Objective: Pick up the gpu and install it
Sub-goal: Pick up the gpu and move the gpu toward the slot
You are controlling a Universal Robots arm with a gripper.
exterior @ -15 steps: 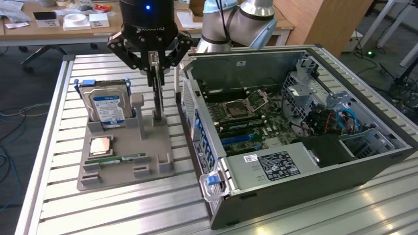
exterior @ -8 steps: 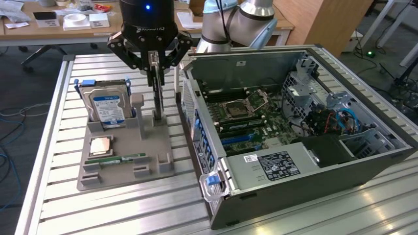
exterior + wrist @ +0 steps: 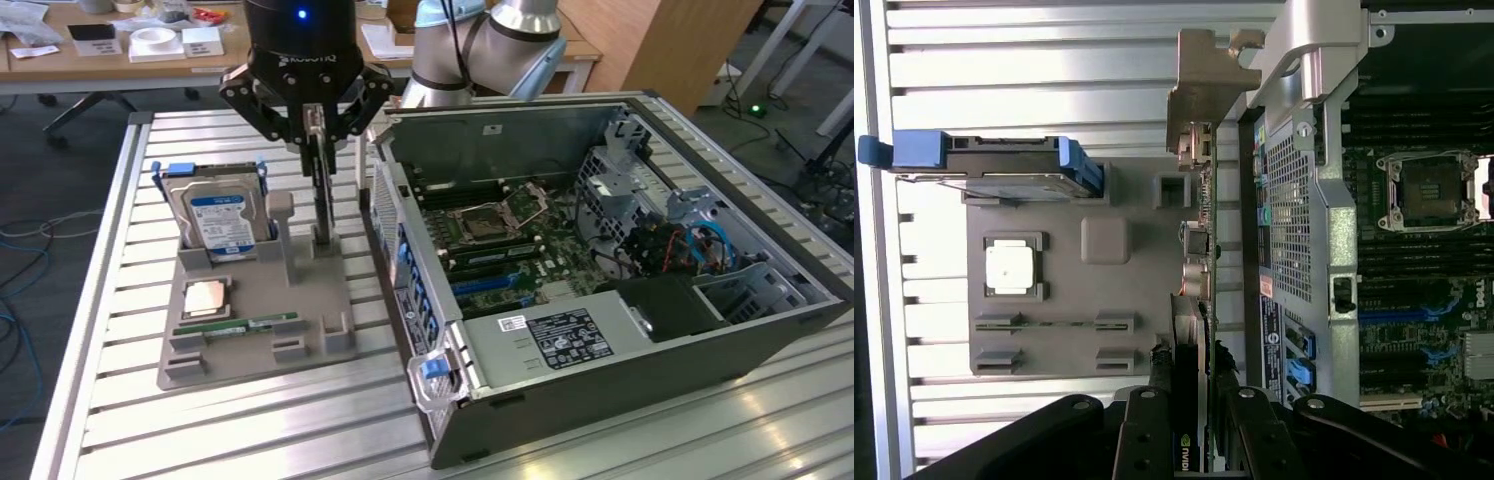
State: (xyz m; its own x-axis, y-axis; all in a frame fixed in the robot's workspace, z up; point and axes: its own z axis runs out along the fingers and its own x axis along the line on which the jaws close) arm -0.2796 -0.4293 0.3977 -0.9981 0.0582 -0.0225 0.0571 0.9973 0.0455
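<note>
Wrist view: black tool (image 3: 1192,368) pinches thin gpu (image 3: 1196,245) (bracket (image 3: 1204,90) seemingly silvery).

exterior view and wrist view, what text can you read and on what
"ROBOTIQ": body of the gripper.
"NVIDIA": black cooler of the gpu.
Too small to read: hard drive label, power supply label.

Gripper (image 3: 1192,378) clamped on gpu (image 3: 1195,245) (edge-on) at grey holder (image 3: 1069,295) edge, computer case (image 3: 1309,200) alongside.
</note>
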